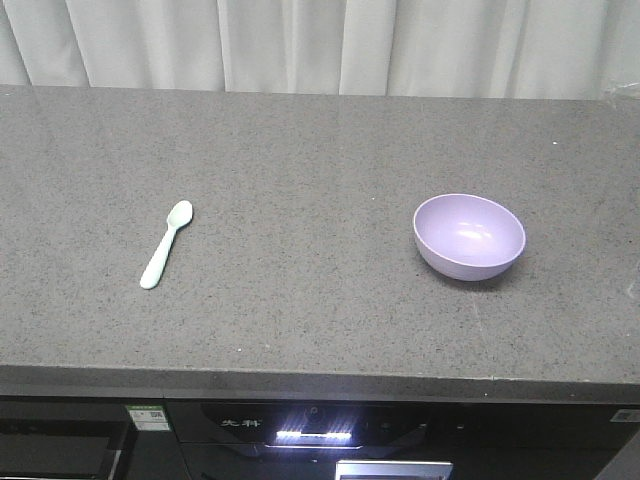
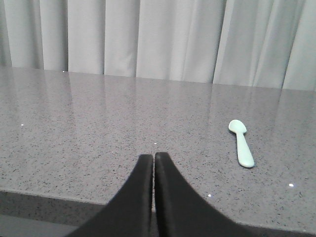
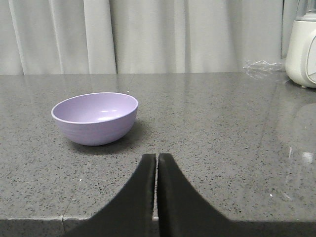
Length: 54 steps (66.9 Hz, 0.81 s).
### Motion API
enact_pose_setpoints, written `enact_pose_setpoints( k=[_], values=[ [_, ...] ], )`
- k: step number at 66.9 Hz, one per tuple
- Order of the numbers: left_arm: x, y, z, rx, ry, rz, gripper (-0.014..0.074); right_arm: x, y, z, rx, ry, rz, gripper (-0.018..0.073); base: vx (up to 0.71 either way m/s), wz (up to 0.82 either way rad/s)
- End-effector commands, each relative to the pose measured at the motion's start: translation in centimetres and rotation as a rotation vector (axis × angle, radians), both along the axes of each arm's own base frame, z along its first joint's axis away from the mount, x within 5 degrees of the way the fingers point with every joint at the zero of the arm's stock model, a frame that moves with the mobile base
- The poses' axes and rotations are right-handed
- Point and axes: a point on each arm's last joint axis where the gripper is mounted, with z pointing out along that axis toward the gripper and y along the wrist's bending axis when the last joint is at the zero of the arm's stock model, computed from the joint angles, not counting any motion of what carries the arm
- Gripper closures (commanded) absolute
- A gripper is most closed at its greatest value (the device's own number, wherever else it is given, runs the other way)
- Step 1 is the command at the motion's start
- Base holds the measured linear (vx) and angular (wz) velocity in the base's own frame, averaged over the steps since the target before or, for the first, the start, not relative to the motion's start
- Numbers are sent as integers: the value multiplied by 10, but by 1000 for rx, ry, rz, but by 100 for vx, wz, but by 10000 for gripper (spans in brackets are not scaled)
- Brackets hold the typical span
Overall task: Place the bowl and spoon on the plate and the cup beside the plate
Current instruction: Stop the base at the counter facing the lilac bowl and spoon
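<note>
Desk [image 1: 320,140]: dark grey speckled stone surface, spanning the full width of the front-facing view. A pale pleated curtain [image 1: 320,45] hung behind its far edge.

Left hand [image 2: 153,157]: shown in the left wrist view as 2 black fingers pressed together, with only a hairline slit between them. Nothing was held. It sat above the near edge of the desk, short of the spoon and to its left.

Spoon [image 1: 166,243]: pale mint green, lying flat on the left half of the desk. Its head pointed toward the curtain and its handle toward the front edge, slanted slightly leftward. It touched nothing but the desk.

Cabinet front [image 1: 312,437]: dark panel below the front edge of the desk, with 1 lit strip near the centre.

Spoon-to-bowl relation: well apart, with bare desk between them.

Bowl [image 1: 469,235]: pale lavender, round and deep, standing upright on the right half of the desk with its open side up. The inside was empty.

Right hand [image 3: 157,156]: shown in the right wrist view as 2 black fingers closed against each other, gripping nothing. It sat above the near edge of the desk, short of the bowl and to its right.

Plastic film [image 3: 261,69]: crumpled clear sheet at the far right of the desk, near the curtain.

White appliance [image 3: 302,47]: white body standing on the desk just right of the film, cut off by the frame edge.
</note>
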Motion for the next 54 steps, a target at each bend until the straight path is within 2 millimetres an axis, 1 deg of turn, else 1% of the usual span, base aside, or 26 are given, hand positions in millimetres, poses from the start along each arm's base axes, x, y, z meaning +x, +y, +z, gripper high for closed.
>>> enact_pose_setpoints(
  k=[1,54],
  values=[
    [0,-1,1,-7,-71,-14,602,0,1,4,-21,-67,9,561,3,0],
    [0,-1,1,-7,-71,-14,602,0,1,4,-21,-67,9,561,3,0]
  ],
)
